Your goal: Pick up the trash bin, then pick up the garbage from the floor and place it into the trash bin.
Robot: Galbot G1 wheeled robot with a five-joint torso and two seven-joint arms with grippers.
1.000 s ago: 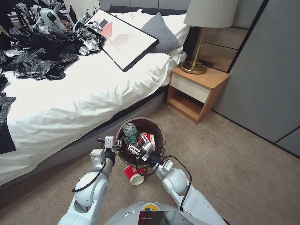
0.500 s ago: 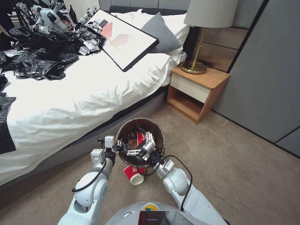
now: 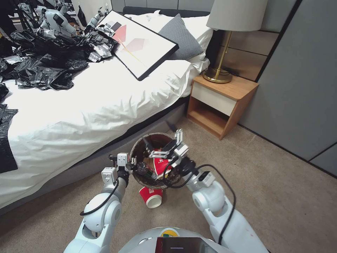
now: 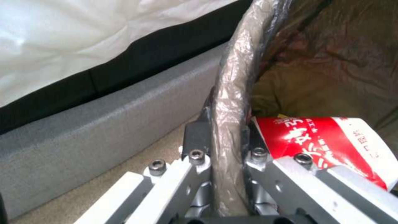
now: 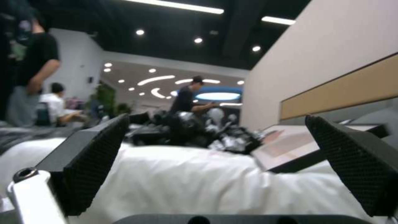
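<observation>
Head view: the trash bin [image 3: 140,154] hangs just off the carpet beside the bed [image 3: 87,105], its bag-lined rim pinched by the closed left gripper [image 3: 133,164]. Inside the bin lie a red paper cup [image 3: 162,165] and a clear bottle [image 3: 143,168]. The right gripper [image 3: 168,146] hovers over the bin's far rim, fingers spread wide, holding nothing. Another red cup [image 3: 151,196] lies on the carpet below the bin.

Bed [image 3: 87,105]: black plastic bags [image 3: 45,66] at far-left corner; framed picture [image 3: 140,44] tilted near pillow [image 3: 180,37].
Nightstand [image 3: 224,102]: lamp [image 3: 224,38] on top.
</observation>
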